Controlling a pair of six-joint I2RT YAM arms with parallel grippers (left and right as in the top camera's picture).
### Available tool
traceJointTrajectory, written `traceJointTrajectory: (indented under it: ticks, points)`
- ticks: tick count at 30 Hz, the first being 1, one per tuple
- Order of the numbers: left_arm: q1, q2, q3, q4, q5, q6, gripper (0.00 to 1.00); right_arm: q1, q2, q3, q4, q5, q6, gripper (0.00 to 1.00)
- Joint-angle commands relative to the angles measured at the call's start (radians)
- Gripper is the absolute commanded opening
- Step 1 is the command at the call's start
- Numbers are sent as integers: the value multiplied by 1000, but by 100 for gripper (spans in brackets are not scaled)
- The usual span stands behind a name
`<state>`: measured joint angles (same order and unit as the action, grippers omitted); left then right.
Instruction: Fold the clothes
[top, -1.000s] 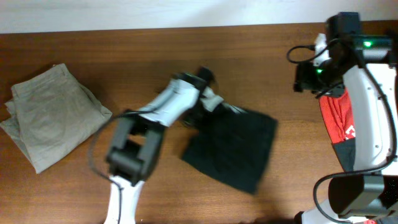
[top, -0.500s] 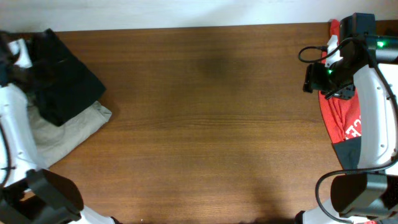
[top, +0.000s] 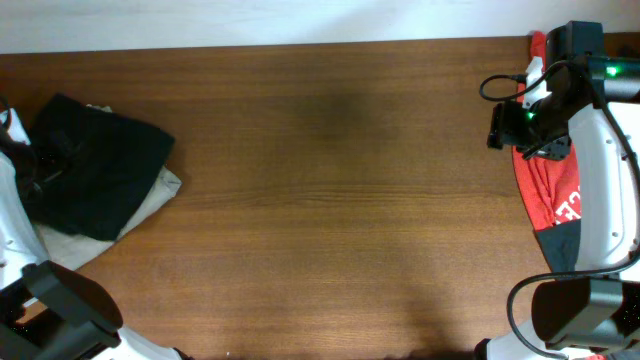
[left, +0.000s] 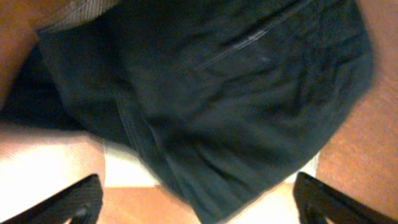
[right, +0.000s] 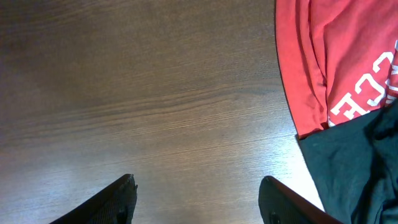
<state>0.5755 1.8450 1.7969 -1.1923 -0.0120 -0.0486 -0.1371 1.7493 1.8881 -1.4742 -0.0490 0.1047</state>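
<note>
Black shorts (top: 95, 172) lie folded on top of the khaki trousers (top: 150, 205) at the table's far left. In the left wrist view the black shorts (left: 236, 93) fill the frame, a pocket seam showing, and my left gripper (left: 199, 208) hovers well above them, open wide, nothing between its fingers (left: 74, 202). A red top with white letters (top: 555, 190) lies at the right edge over a dark garment (top: 555, 240). My right gripper (right: 199, 199) is open over bare wood, just left of the red top (right: 336, 62).
Brown wooden table (top: 340, 200); its far edge meets a white wall. My left arm (top: 12, 205) stands at the left edge beside the pile. The right arm (top: 590, 150) rises over the red top. The dark garment (right: 354, 162) sits by the right finger.
The left arm carried the black shorts from the table's middle to the far left onto the khaki trousers, then opened and let go. The right arm barely moved.
</note>
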Motion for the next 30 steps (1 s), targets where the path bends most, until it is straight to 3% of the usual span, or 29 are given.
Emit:
traceJointTrajectory:
  ticks: [1,5,7,9,11,13,14,16,18,22,25,26,30]
  points:
    - [50,0,18,-56,-4,-116,99,-1,-14,15,-3,6,0,67]
    - [47,-1,24,-62,220,-117,99,-1,-13,15,-2,5,0,68]
    - [-11,-1,24,-54,303,-54,99,0,-8,15,5,-53,0,73]
    - [-107,-1,24,-50,304,-23,99,7,-2,13,23,-100,-16,79]
    - [-312,-1,24,-48,294,41,99,42,17,13,47,-132,-71,85]
    - [-428,-1,24,-69,225,50,99,59,21,12,45,-129,-100,86]
    - [-513,-1,24,-112,150,50,99,59,17,12,39,-128,-96,95]
    - [-592,-1,24,-196,74,50,99,56,-3,12,29,-127,-90,98]
    - [-635,-10,23,-254,67,50,92,57,-62,12,26,-127,-89,99]
    - [-667,-180,-56,-157,67,50,91,57,-237,-37,81,-115,-78,99]
    - [-667,-444,-260,10,67,58,91,58,-429,-197,205,-97,-63,99]
    - [-667,-542,-347,78,66,70,96,58,-521,-301,272,-97,-64,99]
    - [-666,-987,-745,329,56,72,99,58,-922,-779,518,-97,-64,99]
